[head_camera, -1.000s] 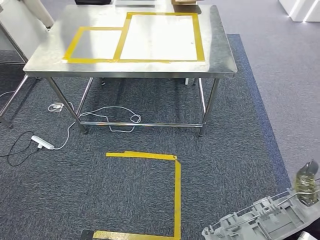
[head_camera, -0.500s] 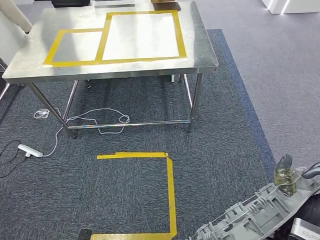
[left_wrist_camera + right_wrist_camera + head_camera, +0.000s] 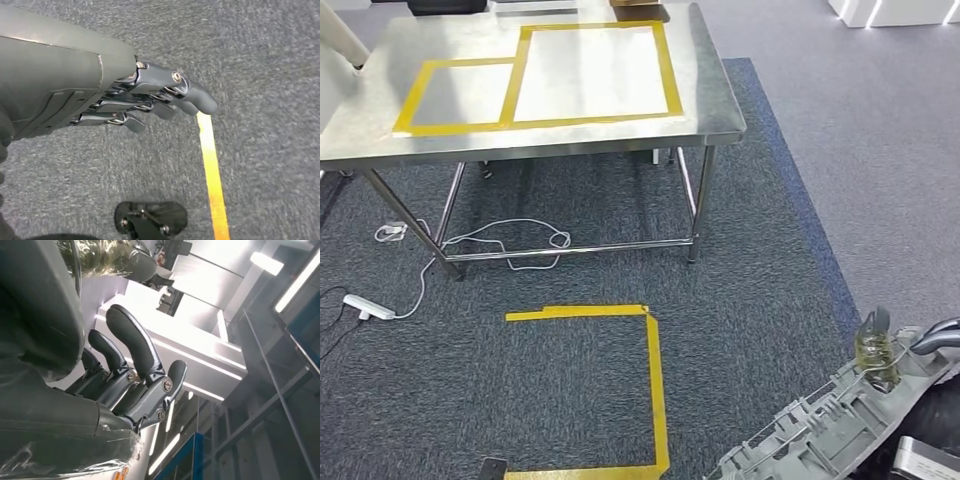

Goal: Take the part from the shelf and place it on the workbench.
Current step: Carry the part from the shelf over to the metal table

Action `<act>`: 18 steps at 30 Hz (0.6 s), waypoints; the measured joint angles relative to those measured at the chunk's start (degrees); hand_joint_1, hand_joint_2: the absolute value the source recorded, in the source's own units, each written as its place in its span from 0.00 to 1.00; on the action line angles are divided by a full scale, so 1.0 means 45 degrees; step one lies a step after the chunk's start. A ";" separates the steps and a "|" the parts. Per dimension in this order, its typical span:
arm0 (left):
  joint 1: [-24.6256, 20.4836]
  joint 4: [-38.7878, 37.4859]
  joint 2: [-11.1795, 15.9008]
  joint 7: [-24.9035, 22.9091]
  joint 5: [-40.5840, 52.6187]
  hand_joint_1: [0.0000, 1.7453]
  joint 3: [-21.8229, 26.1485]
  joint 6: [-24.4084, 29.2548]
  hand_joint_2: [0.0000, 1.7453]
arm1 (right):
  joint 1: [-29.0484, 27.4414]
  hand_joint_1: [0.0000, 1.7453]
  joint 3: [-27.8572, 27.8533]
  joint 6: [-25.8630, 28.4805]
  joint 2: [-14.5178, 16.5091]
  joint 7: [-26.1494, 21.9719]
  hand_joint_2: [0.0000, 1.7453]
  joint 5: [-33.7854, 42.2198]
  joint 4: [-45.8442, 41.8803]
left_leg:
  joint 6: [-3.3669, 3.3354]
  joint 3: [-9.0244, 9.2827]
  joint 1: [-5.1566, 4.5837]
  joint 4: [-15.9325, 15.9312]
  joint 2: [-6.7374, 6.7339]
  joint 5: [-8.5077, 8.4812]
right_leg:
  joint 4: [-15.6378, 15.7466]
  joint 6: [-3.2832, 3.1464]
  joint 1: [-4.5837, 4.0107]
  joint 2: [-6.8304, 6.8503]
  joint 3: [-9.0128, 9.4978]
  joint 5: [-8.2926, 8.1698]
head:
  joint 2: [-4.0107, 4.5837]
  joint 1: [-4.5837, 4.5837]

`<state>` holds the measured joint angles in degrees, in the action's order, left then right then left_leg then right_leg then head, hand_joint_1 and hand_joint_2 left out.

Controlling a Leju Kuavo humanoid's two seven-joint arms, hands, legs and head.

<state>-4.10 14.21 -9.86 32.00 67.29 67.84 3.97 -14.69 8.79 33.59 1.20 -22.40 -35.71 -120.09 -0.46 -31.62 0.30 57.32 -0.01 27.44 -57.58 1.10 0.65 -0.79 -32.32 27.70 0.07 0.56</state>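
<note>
1. I see my right hand [image 3: 128, 375] grasping the grey part [image 3: 841, 420], low at the right, well apart from the desk [image 3: 712, 95].
2. My left hand [image 3: 151, 97] hangs released, fingers straight, above the carpet [image 3: 264, 125].

- My head view cuts off the part [image 3: 841, 425] at the bottom-right corner.
- The part [image 3: 34, 305] doesn't fully hide my right hand's [image 3: 124, 380] grip from me.
- The workbench [image 3: 712, 100] runs off frame at left.
</note>
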 joint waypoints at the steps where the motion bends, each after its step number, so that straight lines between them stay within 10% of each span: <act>1: 0.0004 0.0000 -0.0002 0.0006 0.0010 0.00 0.0000 -0.0018 1.00 | 0.0012 1.00 0.0026 0.0007 -0.0016 -0.0045 1.00 0.0049 0.0002 | -0.0052 0.0021 0.0020 -0.0060 -0.0009 -0.0034 | -0.0060 0.0074 0.0013 0.0019 -0.0046 0.0057 | 0.0000 0.0012; 7: -0.0009 0.0000 0.0017 0.0024 0.0056 0.00 -0.0004 -0.0126 1.00 | 0.0104 1.00 0.0096 0.0039 -0.0120 -0.0161 1.00 0.0279 0.0033 | -0.0225 0.0087 0.0058 -0.0158 -0.0060 -0.0055 | -0.3532 0.0372 0.0053 0.0079 -0.1847 0.1438 | 0.0000 0.0095; 11: 0.0000 0.0000 0.0003 0.0027 0.0069 0.00 -0.0002 -0.0148 1.00 | 0.0129 1.00 0.0114 0.0040 -0.0149 -0.0166 1.00 0.0293 0.0049 | -0.0098 0.0250 0.0030 -0.0128 -0.0049 0.0092 | -0.0991 0.0339 0.0077 0.0194 -0.0654 -0.0003 | 0.0000 0.0100; 18: -0.0035 0.0000 0.0021 0.0079 0.0072 0.00 -0.0005 -0.0148 1.00 | 0.0127 1.00 0.0196 0.0057 -0.0183 -0.0211 1.00 0.0278 0.0056 | 0.0336 0.0049 0.0020 0.0550 -0.0058 0.0619 | -0.0056 -0.0229 0.0044 0.0171 -0.0042 -0.0008 | 0.0000 -0.0005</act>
<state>-4.26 14.21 -9.77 32.35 67.61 67.82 3.31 -14.12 9.67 33.85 0.37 -23.35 -34.46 -119.84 1.05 -31.39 0.39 59.79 -0.27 30.22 -57.84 0.07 0.85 -0.02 -32.51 27.66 0.07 0.53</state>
